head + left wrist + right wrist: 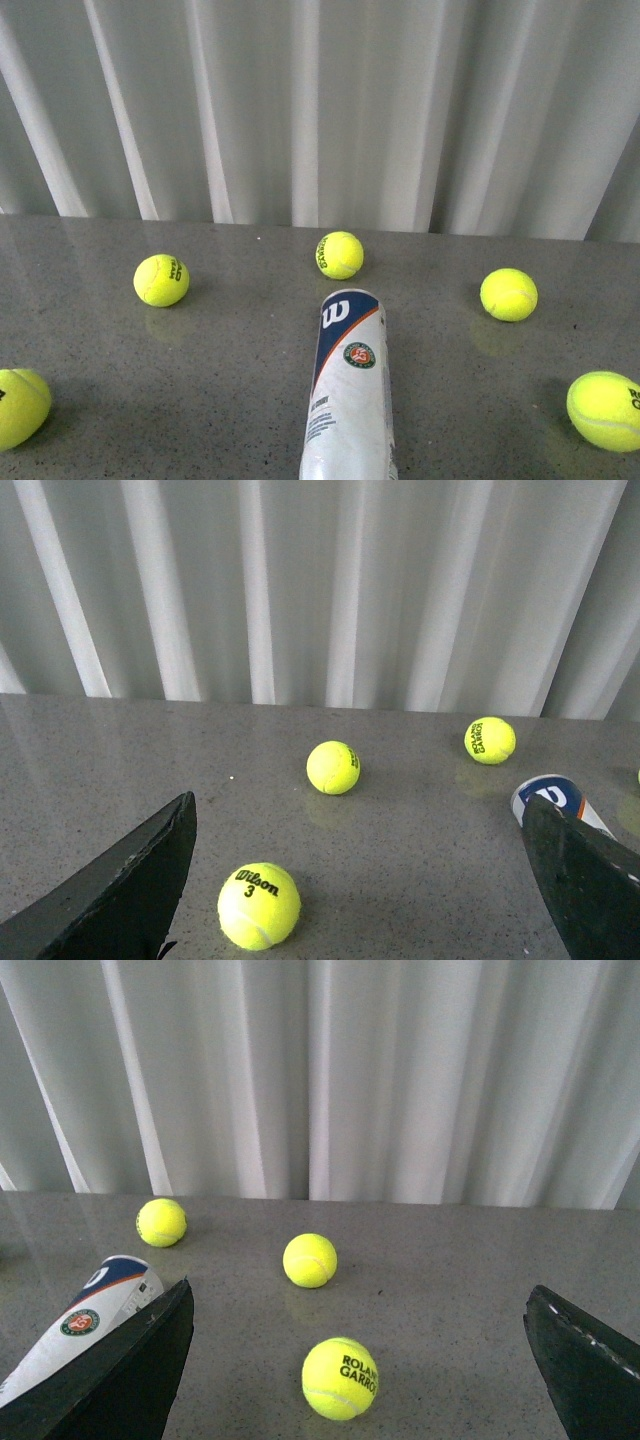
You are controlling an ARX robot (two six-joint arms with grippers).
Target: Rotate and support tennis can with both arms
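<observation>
The tennis can (pixel 349 390) lies on its side in the middle of the grey table, its navy Wilson end pointing away from me and its near end cut off by the frame. Neither arm shows in the front view. In the left wrist view, my left gripper (pixel 365 880) is open, a Wilson ball between its fingers, and the can's end (pixel 556 798) peeks out beside one finger. My right gripper (pixel 360 1360) is open over a Roland Garros ball, with the can (pixel 85 1322) just outside one finger.
Several yellow-green tennis balls lie around the can: one beyond its far end (pixel 339 255), one far left (pixel 161 280), one near left (pixel 18 407), one right (pixel 508 294), one near right (pixel 606 410). A white curtain (pixel 320 110) hangs behind the table's far edge.
</observation>
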